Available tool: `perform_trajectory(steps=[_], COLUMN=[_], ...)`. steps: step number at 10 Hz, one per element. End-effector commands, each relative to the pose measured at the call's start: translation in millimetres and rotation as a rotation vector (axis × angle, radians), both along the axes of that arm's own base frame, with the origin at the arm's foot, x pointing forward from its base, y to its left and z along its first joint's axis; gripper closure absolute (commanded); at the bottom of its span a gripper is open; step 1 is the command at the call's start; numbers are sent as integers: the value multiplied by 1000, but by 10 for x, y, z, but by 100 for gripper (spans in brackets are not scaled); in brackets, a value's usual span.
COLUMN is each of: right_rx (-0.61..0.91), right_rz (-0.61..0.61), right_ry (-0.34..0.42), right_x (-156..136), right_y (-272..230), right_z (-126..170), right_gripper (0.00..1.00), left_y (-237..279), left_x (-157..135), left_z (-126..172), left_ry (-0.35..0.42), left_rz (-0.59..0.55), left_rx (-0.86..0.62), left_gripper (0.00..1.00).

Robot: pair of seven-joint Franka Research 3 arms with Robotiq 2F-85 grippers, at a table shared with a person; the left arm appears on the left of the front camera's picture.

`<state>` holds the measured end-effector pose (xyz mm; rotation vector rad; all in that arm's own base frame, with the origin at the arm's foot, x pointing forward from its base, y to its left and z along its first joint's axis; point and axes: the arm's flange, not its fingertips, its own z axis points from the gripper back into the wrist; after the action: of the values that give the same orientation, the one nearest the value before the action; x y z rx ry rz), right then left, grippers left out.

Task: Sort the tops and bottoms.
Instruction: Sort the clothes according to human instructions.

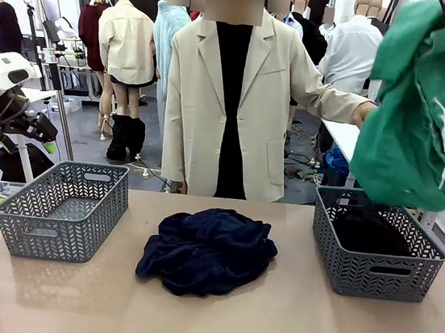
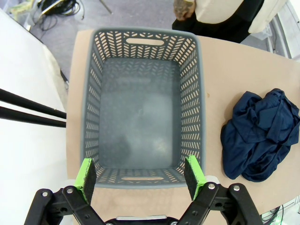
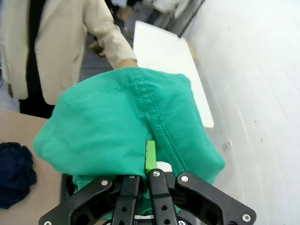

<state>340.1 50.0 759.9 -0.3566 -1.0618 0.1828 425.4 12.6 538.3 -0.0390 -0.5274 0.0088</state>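
Observation:
A bright green garment (image 1: 415,117) with a white drawstring hangs high over the right grey basket (image 1: 376,275). My right gripper (image 3: 149,157) is shut on its fabric, which bunches around the fingers. Inside that right basket lies a black garment (image 1: 368,233). A pile of dark navy clothing (image 1: 208,250) sits on the middle of the table; it also appears in the left wrist view (image 2: 260,136). My left gripper (image 2: 140,171) hovers open above the near end of the left grey basket (image 2: 140,37), with nothing between its green pads (image 2: 86,173).
The left basket (image 1: 62,212) has nothing in it. A person in a beige blazer (image 1: 237,111) stands at the far side, one hand (image 1: 365,112) stretched toward the green garment. A white side table (image 3: 168,61) lies behind the right basket.

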Motion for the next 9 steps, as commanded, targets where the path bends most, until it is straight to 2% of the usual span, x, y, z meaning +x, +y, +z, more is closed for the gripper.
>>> perform_trajectory(steps=[1,2,3,4,7,9], right_rx=[40,48,89,76,182,221], right_rz=[-96,-174,-153,-201,-85,-19], right_ry=[-33,-14,25,85,257,355], right_x=[270,488,638,849,1183,1270], right_y=[-118,-233,-263,-265,-75,121], right_z=[-444,-716,-953,-1242,-1999,-2442], right_gripper=[100,100,100,100,100,100], left_y=[-23,-23,-23,-23,-23,-23], left_x=[-1,-1,-1,-1,-1,-1], left_z=[20,20,20,20,20,20], left_ry=[9,9,9,9,9,9], left_rz=[18,18,18,18,18,18], left_rx=[6,6,6,6,6,6], left_gripper=[3,3,3,3,3,3])
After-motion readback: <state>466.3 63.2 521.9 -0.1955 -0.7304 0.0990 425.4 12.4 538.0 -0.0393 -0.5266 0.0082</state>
